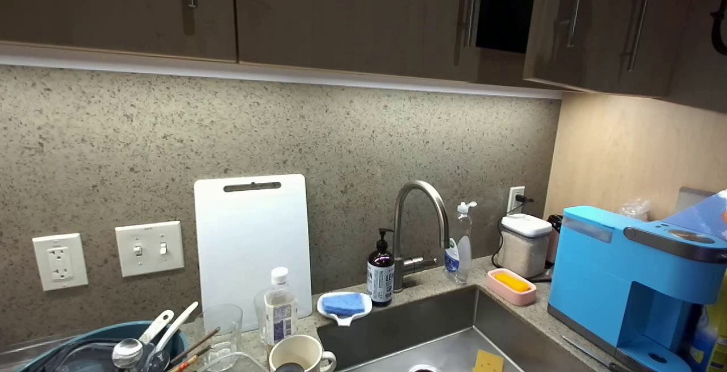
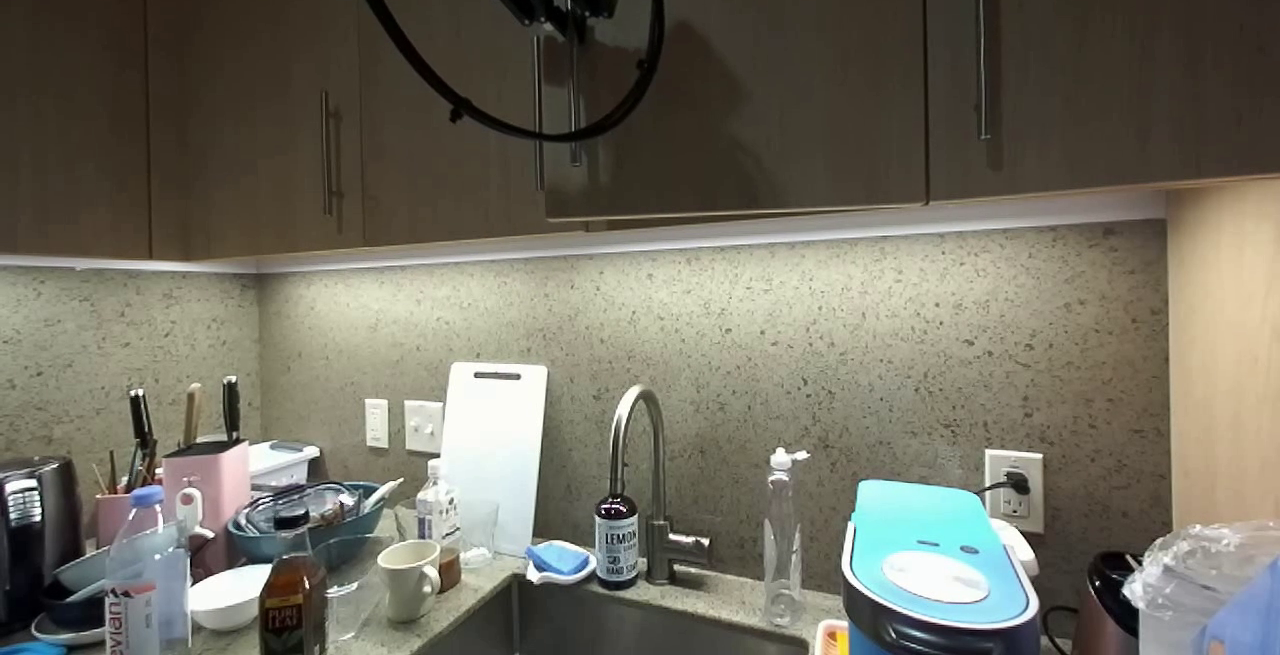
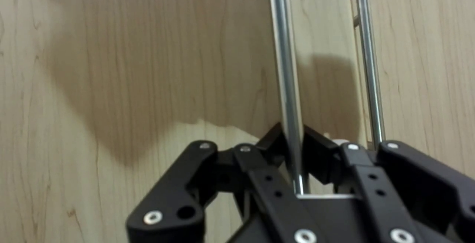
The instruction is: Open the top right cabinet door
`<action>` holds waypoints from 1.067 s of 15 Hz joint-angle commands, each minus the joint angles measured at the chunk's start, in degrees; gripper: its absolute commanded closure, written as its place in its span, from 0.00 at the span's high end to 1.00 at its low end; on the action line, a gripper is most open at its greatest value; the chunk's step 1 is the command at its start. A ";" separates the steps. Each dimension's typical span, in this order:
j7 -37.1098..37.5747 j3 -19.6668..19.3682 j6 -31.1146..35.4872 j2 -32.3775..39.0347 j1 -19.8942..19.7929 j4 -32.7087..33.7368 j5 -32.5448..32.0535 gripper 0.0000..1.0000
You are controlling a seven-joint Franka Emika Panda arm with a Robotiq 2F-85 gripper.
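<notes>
Cabinet door, the top right one, is standing partly open toward one o'clock in an exterior view; pulling it straight rather than along its hinge arc is my chief worry, since that could be twisting the grip loose. A black cable is looping in front of it, so snagging is possible as the opening is widening. The gripper is clasping the bar handle narrowly, yet smooth metal is inviting a slip under a hard tug. A neighboring handle is running close by on its three o'clock side in the wrist view, obstructing sideways drift. Well below, in an exterior view, a blue coffee machine is sitting toward four, a white cutting board is leaning toward eight, a faucet is rising toward five, and a soap bottle is resting at six, none seemingly blocking the swing.
</notes>
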 commanded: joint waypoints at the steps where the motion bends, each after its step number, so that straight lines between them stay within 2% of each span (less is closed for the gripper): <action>1: -0.53 0.49 -0.17 0.40 -0.56 0.39 0.80 0.09; 2: -0.53 0.53 -0.18 0.62 -0.56 0.55 0.80 0.09; 3: -0.53 0.53 -0.18 0.72 -0.55 0.63 0.80 0.04; 5: -0.23 0.70 0.52 -0.06 -1.64 -0.02 0.32 0.04; 9: 0.46 1.29 1.91 -3.25 -5.31 -2.53 -1.20 0.03; 13: 1.83 2.60 0.53 -7.91 -9.78 -5.99 -2.64 0.03; 16: 2.79 2.88 0.47 -11.43 -11.18 -8.43 -2.33 0.03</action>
